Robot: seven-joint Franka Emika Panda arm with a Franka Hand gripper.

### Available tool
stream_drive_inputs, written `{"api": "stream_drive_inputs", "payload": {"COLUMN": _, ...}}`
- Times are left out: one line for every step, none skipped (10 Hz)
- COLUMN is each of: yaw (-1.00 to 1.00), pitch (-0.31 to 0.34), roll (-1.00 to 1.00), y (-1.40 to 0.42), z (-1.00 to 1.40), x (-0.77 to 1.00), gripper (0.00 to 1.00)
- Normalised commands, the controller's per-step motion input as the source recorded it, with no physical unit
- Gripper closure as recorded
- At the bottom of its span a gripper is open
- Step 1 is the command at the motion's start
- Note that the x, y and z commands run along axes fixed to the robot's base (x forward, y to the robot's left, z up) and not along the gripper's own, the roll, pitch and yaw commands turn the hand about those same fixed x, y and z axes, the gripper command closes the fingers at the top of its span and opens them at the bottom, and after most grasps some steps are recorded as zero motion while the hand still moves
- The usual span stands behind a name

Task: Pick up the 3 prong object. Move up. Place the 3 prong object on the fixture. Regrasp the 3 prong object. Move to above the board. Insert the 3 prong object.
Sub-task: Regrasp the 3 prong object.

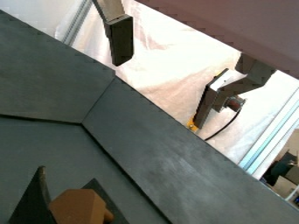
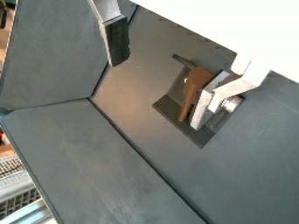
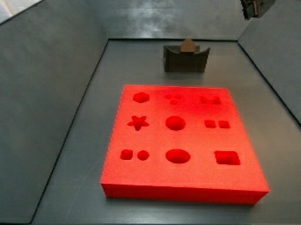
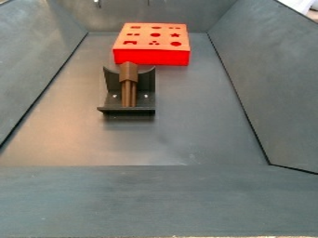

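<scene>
1 board [image 3: 182, 141], red, fills mid/lower frame in a side view; top centre in the other [image 4: 152, 45]. ~12 cutouts, none filled. 1 fixture [image 3: 186, 59] just behind the board at upper centre, apart from it; left-centre at [image 4: 128, 91]. 1 3 prong object [image 4: 129, 86] sits in the fixture notch, nothing holding it; also seen at [image 2: 193, 94]. Gripper [image 2: 176, 66] raised, jaws spread wide, 2 fingers [image 1: 119, 39], nothing btwn them; only a sliver in upper right corner [image 3: 252, 8].
</scene>
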Motion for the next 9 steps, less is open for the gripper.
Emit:
{"api": "stream_drive_inputs", "payload": {"yaw": 0.14, "pitch": 0.116, "roll": 0.09, "y": 0.07, "z": -1.0, "x": 0.04, "gripper": 0.0}}
{"api": "stream_drive_inputs", "payload": {"yaw": 0.16, "pitch": 0.075, "roll": 0.09, "y": 0.06, "z": -1.0, "x": 0.05, "gripper": 0.0}}
{"api": "stream_drive_inputs", "payload": {"yaw": 0.17, "pitch": 0.033, "roll": 0.08, "y": 0.06, "z": -1.0, "x": 0.07, "gripper": 0.0}}
{"api": "stream_drive_inputs", "payload": {"yaw": 0.16, "pitch": 0.015, "roll": 0.07, "y": 0.06, "z": -1.0, "x": 0.07, "gripper": 0.0}}
{"api": "stream_drive_inputs", "payload": {"yaw": 0.15, "pitch": -0.026, "roll": 0.07, "y": 0.05, "z": -1.0, "x": 0.08, "gripper": 0.0}}
{"api": "stream_drive_inputs", "payload": {"yaw": 0.13, "pitch": -0.052, "roll": 0.07, "y": 0.04, "z": -1.0, "x": 0.09, "gripper": 0.0}}
{"api": "stream_drive_inputs", "payload": {"yaw": 0.1, "pitch": -0.076, "roll": 0.07, "y": 0.04, "z": -1.0, "x": 0.1, "gripper": 0.0}}
{"api": "stream_drive_inputs", "payload": {"yaw": 0.09, "pitch": -0.083, "roll": 0.07, "y": 0.03, "z": -1.0, "x": 0.1, "gripper": 0.0}}
{"api": "stream_drive_inputs", "payload": {"yaw": 0.05, "pitch": -0.09, "roll": 0.07, "y": 0.03, "z": -1.0, "x": 0.11, "gripper": 0.0}}
